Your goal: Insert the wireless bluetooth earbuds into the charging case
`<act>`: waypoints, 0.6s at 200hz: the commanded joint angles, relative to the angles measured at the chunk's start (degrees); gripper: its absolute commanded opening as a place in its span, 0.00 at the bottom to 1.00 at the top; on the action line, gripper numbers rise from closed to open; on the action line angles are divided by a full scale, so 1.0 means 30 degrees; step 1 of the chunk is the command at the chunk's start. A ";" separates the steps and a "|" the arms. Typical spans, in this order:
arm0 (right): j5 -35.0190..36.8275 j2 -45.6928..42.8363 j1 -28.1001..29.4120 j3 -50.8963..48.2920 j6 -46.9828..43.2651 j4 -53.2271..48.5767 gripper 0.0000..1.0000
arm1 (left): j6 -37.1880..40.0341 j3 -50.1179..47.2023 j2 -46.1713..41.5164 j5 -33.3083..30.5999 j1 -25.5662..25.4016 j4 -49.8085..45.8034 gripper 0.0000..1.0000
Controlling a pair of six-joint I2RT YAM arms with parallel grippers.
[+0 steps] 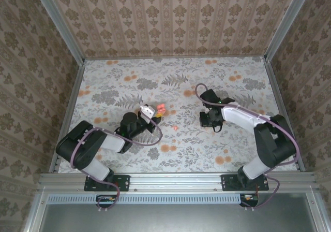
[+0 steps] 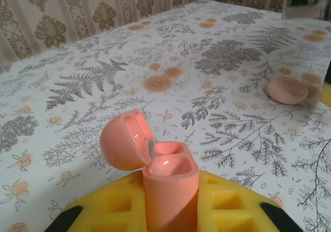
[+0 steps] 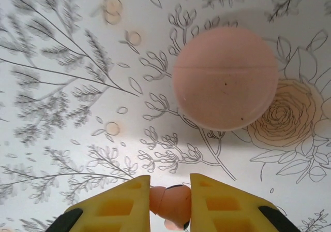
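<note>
Yellow pads [image 3: 119, 211] of your right end effector [image 3: 169, 203] are pinched narrow on one earbud [image 3: 166, 201], right at the bottom of the wrist view. The pale pink disc [image 3: 223, 79] lies on the worktop [image 3: 62, 113] just ahead, and that disc is not your target. Over on the other side, your left end effector [image 2: 168, 211] is clamped on the case [image 2: 169, 190], holding it upright with the lid [image 2: 124, 139] hinged open to one side and both sockets [image 2: 168, 157] facing up. Now the relation that counts: seen from above, the case sits to the left of your right end effector, well apart across the worktop, with the left arm presenting it toward the middle. So your held earbud has to travel left, then drop from above into a socket. I'd judge it must line up with the case's upright axis, and you can't tell from the wrist view how it lies between the pads. Between the arms, nearer the case, a coral speck rests on the worktop, probably the second earbud [image 1: 176, 127], and your left arm is closer to it.
</note>
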 commanded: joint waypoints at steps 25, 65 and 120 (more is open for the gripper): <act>-0.0913 -0.2730 0.0508 -0.3188 0.0555 0.7530 0.20 | 0.0063 -0.0065 0.1385 0.1880 -0.0035 0.2987 0.04; -0.3125 -0.3587 0.0880 -0.5494 0.1127 1.4466 0.20 | 0.0811 0.0392 0.1390 0.2600 -0.0300 0.2961 0.04; -0.3971 -0.3211 0.2554 -0.6349 0.0257 2.0414 0.20 | 0.1214 0.0997 0.1169 0.3294 -0.0433 0.2960 0.04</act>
